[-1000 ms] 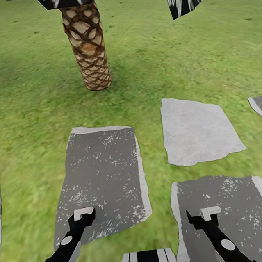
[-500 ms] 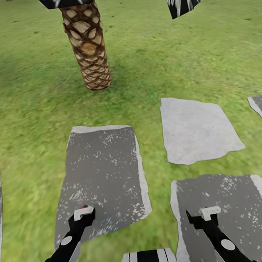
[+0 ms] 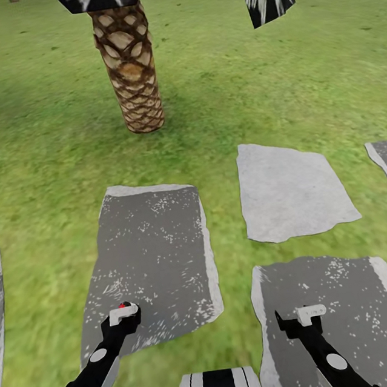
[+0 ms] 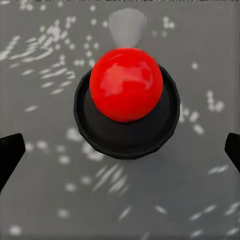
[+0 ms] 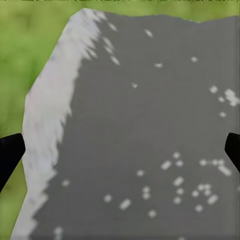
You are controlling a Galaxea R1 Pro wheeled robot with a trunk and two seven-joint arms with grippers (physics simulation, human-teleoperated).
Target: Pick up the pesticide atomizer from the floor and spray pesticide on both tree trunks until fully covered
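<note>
Two end effectors hang low over grey paving slabs set in the grass. The left end effector (image 4: pixel 120 145) is spread wide: its dark fingertips (image 4: pixel 11 155) sit at opposite edges of the left wrist view with nothing between them but the atomizer (image 4: pixel 126 102) below. From above, the atomizer reads as a glossy red ball seated on a round black collar, with a pale nozzle-like piece jutting from one side. It stands on the dark slab (image 3: pixel 152 248), not on the grass, right under the left end effector (image 3: pixel 125 312), where the head view catches a speck of red at the tip.

The right end effector (image 5: pixel 120 145) is likewise spread, with nothing in it, over another dark slab (image 5: pixel 150 125) whose pale edge meets the grass.

By my judgement the atomizer is rigid plastic, fairly light unless full, and slick on that shiny red dome. Pinching the dome risks it squirting out of the fingers; the black collar, or the body beneath it if there is one, looks the safer hold. How tall the body is cannot be told from straight above. The nozzle side should be kept free and facing away from the palm.

Further out stand a scaly palm trunk (image 3: pixel 129 67) and open lawn (image 3: pixel 274 67).
</note>
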